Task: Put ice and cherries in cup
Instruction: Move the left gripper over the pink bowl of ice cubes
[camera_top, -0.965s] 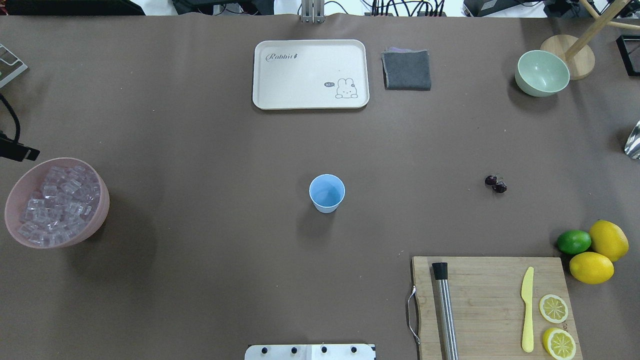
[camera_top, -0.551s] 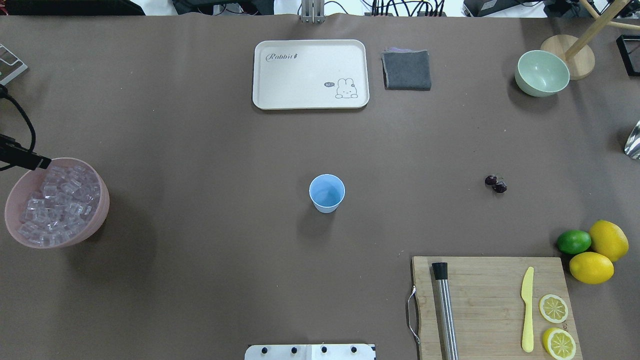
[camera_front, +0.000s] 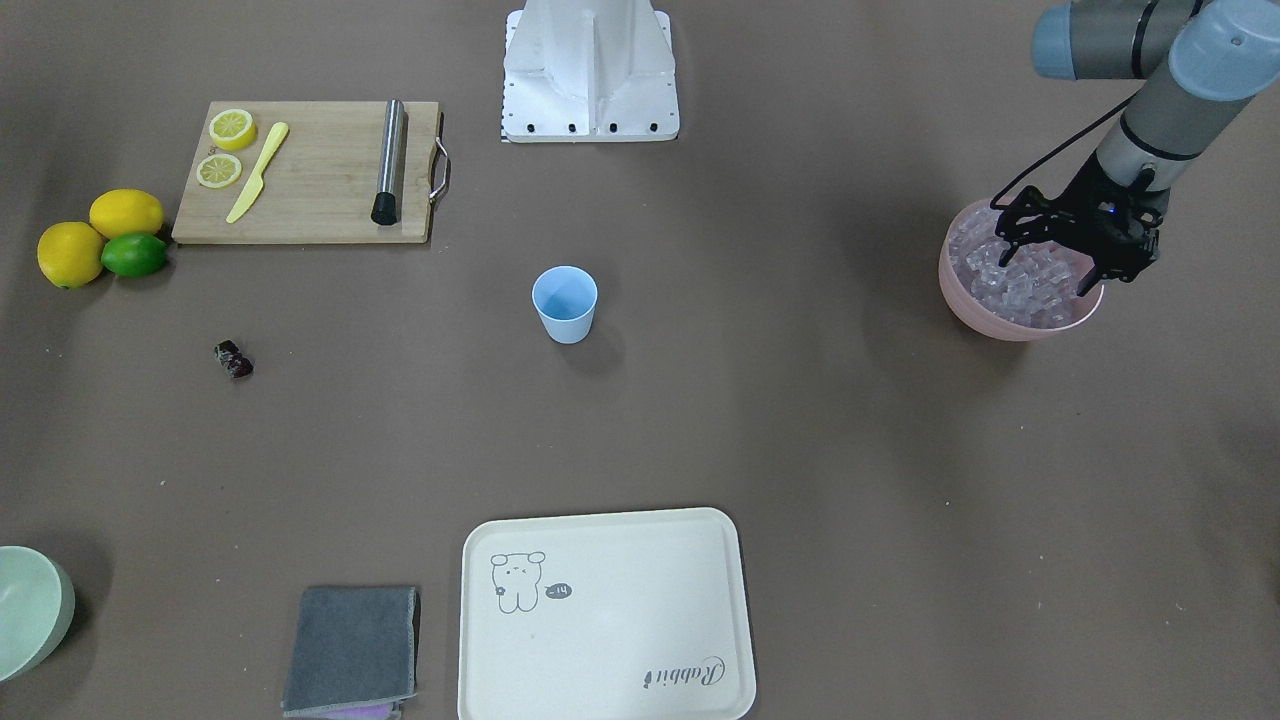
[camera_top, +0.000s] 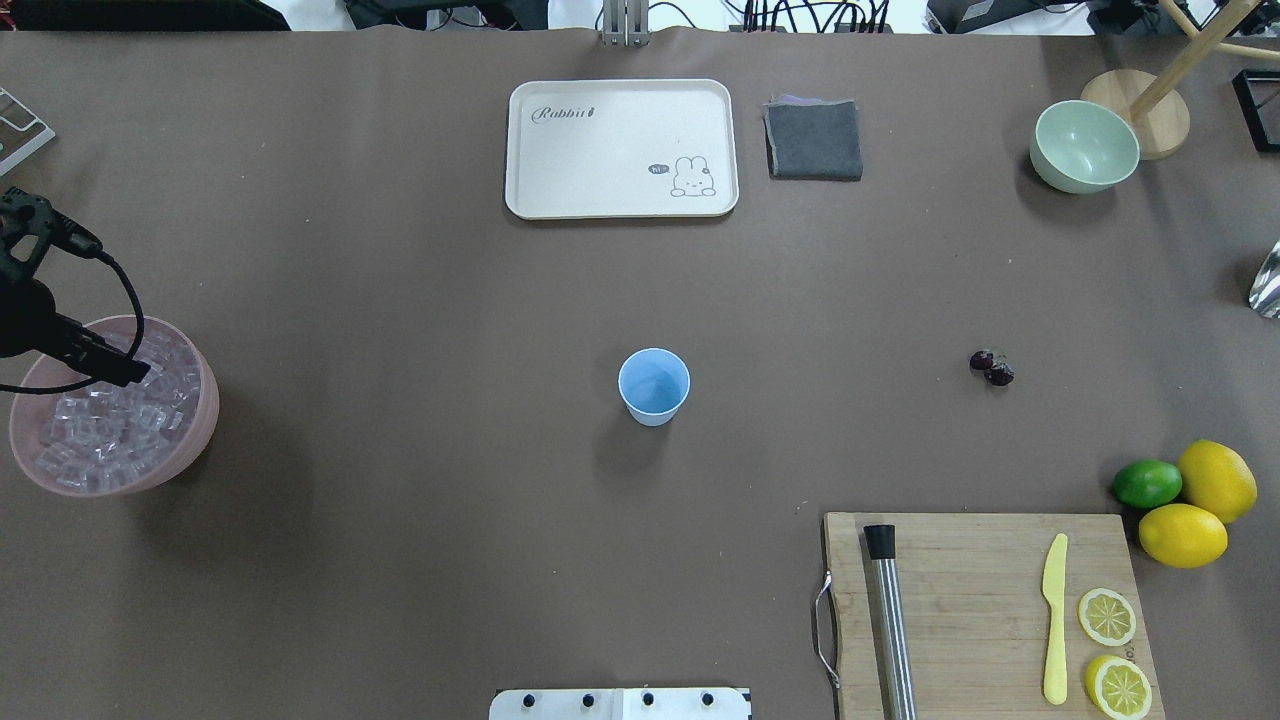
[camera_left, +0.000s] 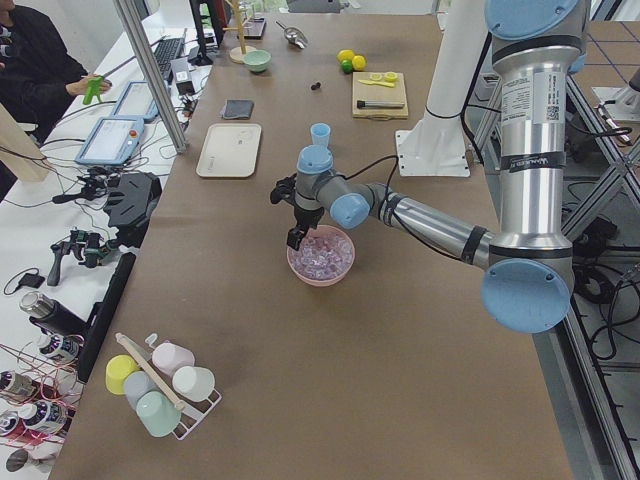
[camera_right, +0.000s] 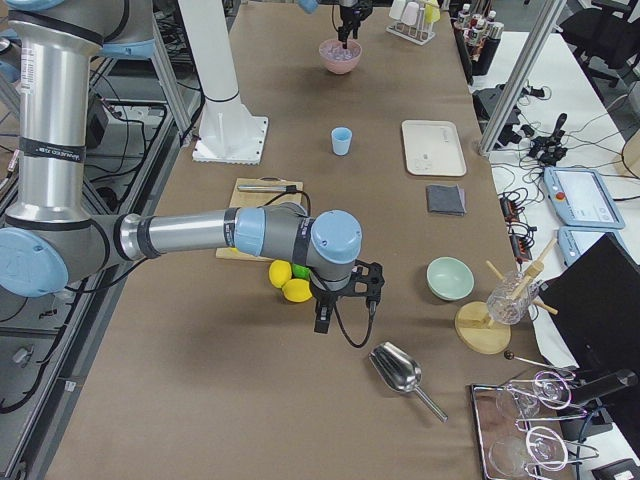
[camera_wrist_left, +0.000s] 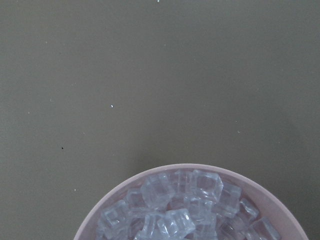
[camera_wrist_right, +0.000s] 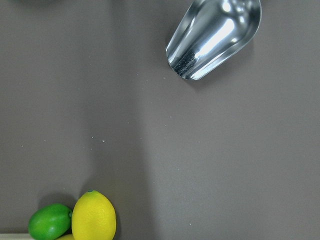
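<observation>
The light blue cup (camera_top: 654, 387) stands upright and empty mid-table; it also shows in the front view (camera_front: 565, 305). The ice (camera_top: 100, 430) fills a pink bowl (camera_top: 205, 420) at the table's left end. The left wrist view shows the ice (camera_wrist_left: 185, 210) close below. My left gripper (camera_front: 1050, 262) hangs open and empty just above the ice (camera_front: 1030, 290). The dark red cherries (camera_top: 992, 368) lie alone on the table right of the cup. My right gripper (camera_right: 340, 310) shows only in the right side view, near the lemons; it is open and empty.
A cutting board (camera_top: 980, 600) with a steel muddler, yellow knife and lemon slices lies front right. Two lemons (camera_top: 1200, 510) and a lime (camera_top: 1147, 484) lie beside it. A cream tray (camera_top: 620, 148), grey cloth (camera_top: 813, 140) and green bowl (camera_top: 1085, 146) stand at the back. A metal scoop (camera_wrist_right: 215, 37) lies at the right edge.
My left gripper has moved in from the table's left edge to over the pink bowl of ice. Nothing else has moved.
</observation>
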